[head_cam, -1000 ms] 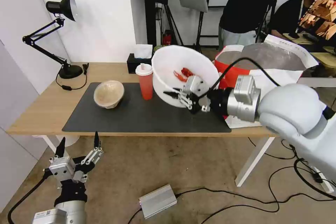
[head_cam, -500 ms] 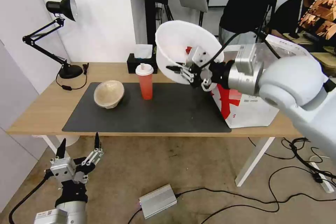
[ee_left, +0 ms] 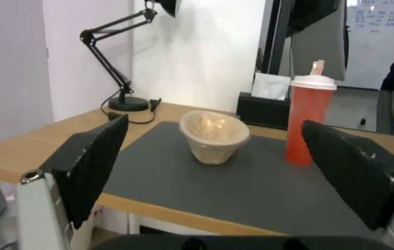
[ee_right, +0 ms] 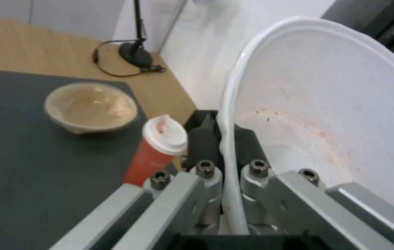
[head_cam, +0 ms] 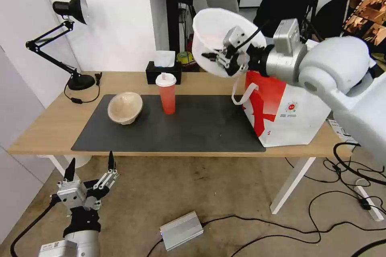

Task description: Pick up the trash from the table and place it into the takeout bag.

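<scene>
The right gripper point(head_cam: 222, 57) pinches the white bowl's point(head_cam: 213, 32) rim, holding it tilted above the bag point(head_cam: 287, 108), while the left gripper point(head_cam: 90, 170) is spread wide and empty in front of the table's near edge, higher than the table top.

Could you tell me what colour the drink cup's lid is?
White, on the drink cup; the left wrist view shows it best.

White wall point(head_cam: 116, 16), black desk lamp point(head_cam: 70, 8), concrete floor point(head_cam: 181, 192) strewn with cables point(head_cam: 305, 225).
</scene>
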Motion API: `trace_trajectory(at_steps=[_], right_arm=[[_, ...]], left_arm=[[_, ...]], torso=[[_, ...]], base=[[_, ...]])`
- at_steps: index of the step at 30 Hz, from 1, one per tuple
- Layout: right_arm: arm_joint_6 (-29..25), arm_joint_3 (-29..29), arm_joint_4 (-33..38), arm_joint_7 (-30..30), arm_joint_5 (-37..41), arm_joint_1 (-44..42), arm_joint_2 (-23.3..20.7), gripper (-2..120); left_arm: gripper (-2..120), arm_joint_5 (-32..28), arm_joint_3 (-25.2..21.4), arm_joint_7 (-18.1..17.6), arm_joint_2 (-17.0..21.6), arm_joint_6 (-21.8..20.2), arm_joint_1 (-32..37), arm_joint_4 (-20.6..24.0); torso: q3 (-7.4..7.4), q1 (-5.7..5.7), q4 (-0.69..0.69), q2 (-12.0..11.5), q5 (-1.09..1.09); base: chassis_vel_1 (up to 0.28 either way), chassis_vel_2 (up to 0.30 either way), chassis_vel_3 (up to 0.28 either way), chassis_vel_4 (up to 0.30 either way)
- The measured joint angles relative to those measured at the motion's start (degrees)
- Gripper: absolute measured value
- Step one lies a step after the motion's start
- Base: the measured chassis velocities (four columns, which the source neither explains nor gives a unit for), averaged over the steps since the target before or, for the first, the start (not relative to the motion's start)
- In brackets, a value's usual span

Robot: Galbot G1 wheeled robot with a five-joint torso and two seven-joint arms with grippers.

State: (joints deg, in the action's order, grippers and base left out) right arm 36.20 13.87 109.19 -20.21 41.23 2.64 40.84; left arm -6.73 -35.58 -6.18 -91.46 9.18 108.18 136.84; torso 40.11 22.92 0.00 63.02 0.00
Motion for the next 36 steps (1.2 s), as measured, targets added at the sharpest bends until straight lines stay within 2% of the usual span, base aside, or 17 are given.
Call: trace_trajectory(at_steps=[8,23,32,36], right_arm=[[0.02,0.71,-6.04,-0.33,-0.06,3.69,0.94,0],[0.04,1.59,-13.22,-0.54,-0.31,6.62,0.53,0],[0.06,1.05,-16.09,-0.55,-1.02,5.93,-0.05,0],[0.06,-0.22,-16.35,-0.53,-1.91,2.75,-0.85,0]], left_arm=[[100,0.01,0.23,0.0,0.02,0.02,-0.38,-0.14],[100,-0.13,0.48,0.0,0.03,0.31,-0.35,0.1],[100,-0.25,0.51,0.0,0.08,0.48,-0.21,0.2],[100,-0.27,0.75,0.0,0.09,0.48,-0.35,0.06]], torso=[[0.0,0.0,0.0,0.01,0.0],[0.0,0.0,0.0,0.01,0.01],[0.0,0.0,0.0,0.01,0.0],[0.0,0.0,0.0,0.01,0.01]], base=[[0.0,0.0,0.0,0.0],[0.0,0.0,0.0,0.0],[0.0,0.0,0.0,0.0],[0.0,0.0,0.0,0.0]])
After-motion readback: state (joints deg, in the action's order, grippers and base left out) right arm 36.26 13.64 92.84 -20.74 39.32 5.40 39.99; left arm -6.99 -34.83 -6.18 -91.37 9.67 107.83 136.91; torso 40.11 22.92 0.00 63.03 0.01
